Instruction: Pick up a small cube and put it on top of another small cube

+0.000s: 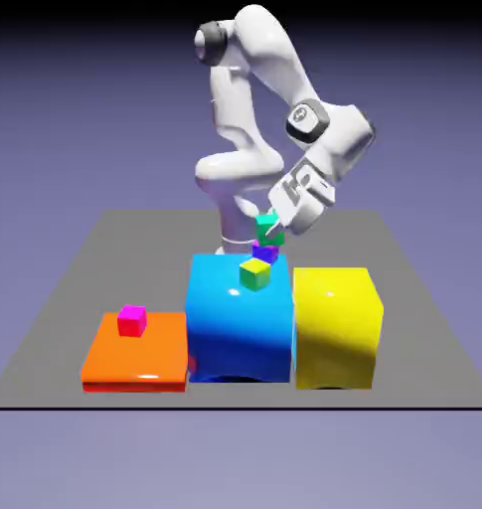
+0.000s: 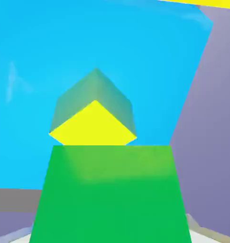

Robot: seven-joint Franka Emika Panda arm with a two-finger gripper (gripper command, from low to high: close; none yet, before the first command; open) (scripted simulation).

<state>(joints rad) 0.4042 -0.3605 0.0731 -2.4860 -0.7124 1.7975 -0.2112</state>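
green cube (image 2: 112, 199) mostly hides the gripper's fingertips (image 2: 23, 237).

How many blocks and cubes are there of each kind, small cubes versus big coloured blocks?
Small cubes: 4 (teal-green, purple, yellow-green, magenta)
Big blocks: 3 (orange, blue, yellow)
Total: 7
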